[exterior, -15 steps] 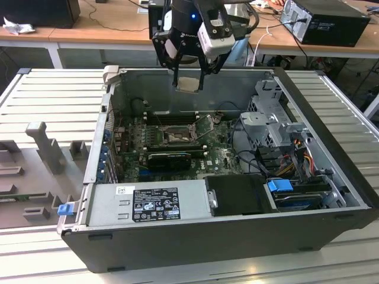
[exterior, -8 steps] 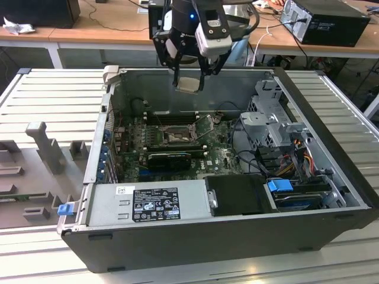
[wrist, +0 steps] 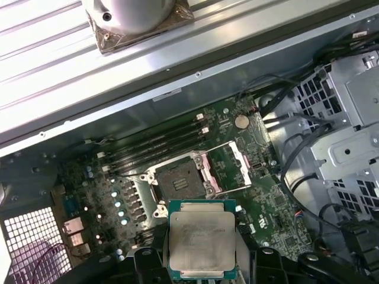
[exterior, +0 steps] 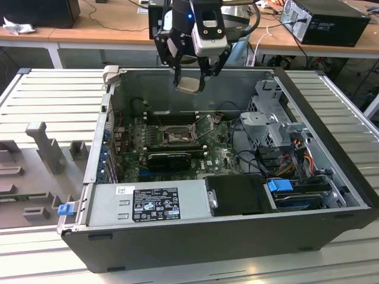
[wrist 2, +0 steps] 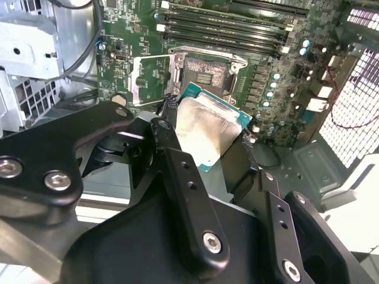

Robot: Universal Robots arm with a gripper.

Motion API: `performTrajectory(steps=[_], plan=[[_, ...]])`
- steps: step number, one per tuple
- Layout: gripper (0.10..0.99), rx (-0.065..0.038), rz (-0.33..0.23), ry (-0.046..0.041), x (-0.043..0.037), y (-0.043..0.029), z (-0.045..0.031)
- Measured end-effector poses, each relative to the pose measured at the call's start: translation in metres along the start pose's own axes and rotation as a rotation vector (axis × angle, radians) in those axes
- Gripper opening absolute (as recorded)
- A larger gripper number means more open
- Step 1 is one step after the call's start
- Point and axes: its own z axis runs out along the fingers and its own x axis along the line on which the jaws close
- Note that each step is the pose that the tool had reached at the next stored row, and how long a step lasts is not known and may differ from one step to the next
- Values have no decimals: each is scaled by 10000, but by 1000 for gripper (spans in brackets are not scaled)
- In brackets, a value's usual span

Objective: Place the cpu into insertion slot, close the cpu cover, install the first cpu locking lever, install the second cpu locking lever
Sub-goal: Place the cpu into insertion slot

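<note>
My gripper (exterior: 189,84) hangs above the open computer case, shut on the cpu (exterior: 188,85), a flat square chip with a pale metal top. In the second wrist view the cpu (wrist 2: 207,127) (wrist: 201,239) sits tilted between the black fingers (wrist 2: 177,168), well clear of the board. Below it on the green motherboard lies the insertion slot (exterior: 176,137) (wrist 2: 204,74) (wrist: 177,180), uncovered, its contact grid showing. The cpu cover (wrist 2: 151,80) (wrist: 228,168) is swung open and rests beside the slot.
The case (exterior: 331,154) lies on its side on a slatted grey table. Around the slot are black memory slots (exterior: 172,117), a black graphics card (exterior: 169,160), the power supply (exterior: 154,204), and a drive cage (exterior: 272,118) with loose cables.
</note>
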Motion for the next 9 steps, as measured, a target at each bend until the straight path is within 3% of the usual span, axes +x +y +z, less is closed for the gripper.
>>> performTrajectory(steps=[9], plan=[[537, -13, 721, -63, 0, 0, 0]])
